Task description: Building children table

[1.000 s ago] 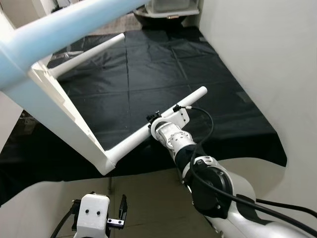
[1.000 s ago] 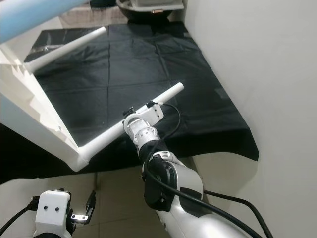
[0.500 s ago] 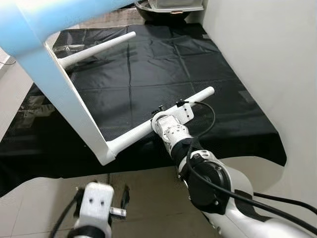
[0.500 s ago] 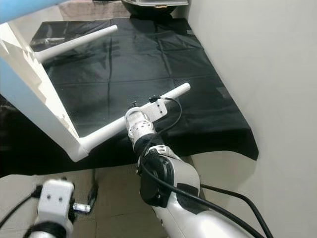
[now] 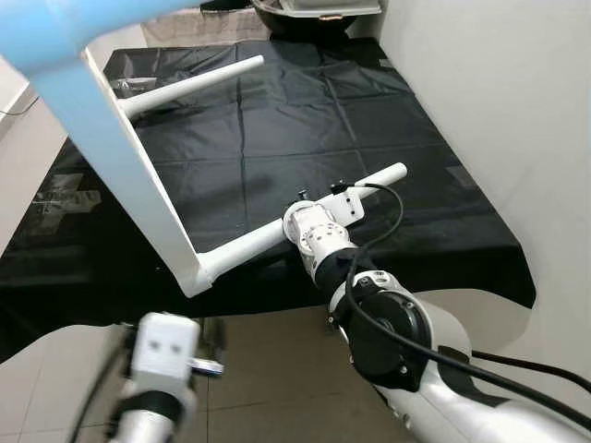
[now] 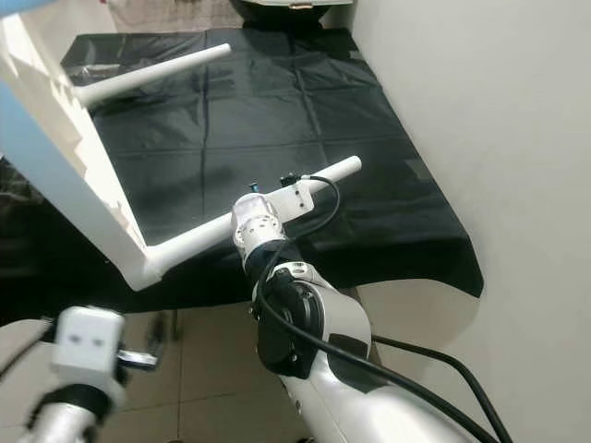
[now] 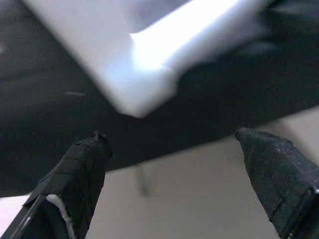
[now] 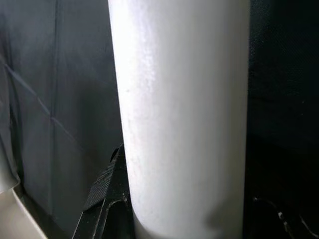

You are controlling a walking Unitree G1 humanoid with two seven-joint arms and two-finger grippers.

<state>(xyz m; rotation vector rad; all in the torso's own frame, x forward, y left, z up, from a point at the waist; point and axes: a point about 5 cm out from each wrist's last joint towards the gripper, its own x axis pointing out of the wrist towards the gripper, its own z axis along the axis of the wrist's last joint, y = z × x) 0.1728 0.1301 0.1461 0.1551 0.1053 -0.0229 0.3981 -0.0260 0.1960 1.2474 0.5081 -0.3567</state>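
The children's table (image 5: 138,185) lies tipped on its side on the black sheet (image 5: 277,129). The right gripper (image 5: 309,221) clasps its near white leg (image 5: 249,247); the left gripper (image 7: 174,164) hangs wide below the tabletop corner. Best keep that leg steady and level.

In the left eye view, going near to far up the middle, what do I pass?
Tiled floor → right gripper clamped on the near table leg → black sheet on the work table → far table leg → dark bin at the top.
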